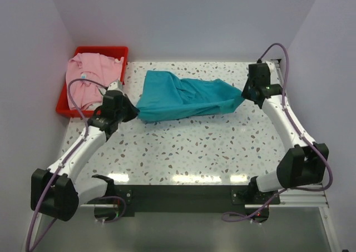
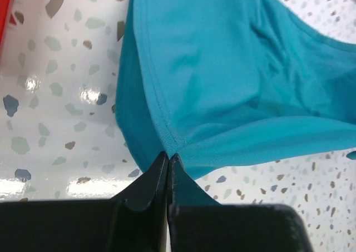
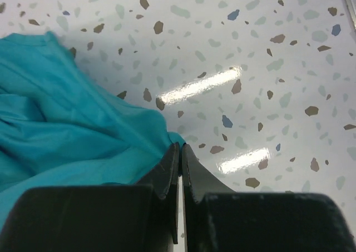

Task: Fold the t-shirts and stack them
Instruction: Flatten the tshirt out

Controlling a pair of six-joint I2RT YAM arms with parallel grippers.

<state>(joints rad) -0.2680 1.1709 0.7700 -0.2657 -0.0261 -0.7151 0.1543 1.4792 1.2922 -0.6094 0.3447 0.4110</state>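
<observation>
Now, teal t-shirt lengthwise L-R, ends in clamped L hand, prob. R hand too.

**Both arms out, both jaws pinched shut**

The left arm slants forward and inward. Its left gripper is clamped tight on a hem of the teal t-shirt. The right arm bends at the elbow and reaches forward, wrist turned inward. Its right gripper is closed on the cloth's opposite end.
</observation>
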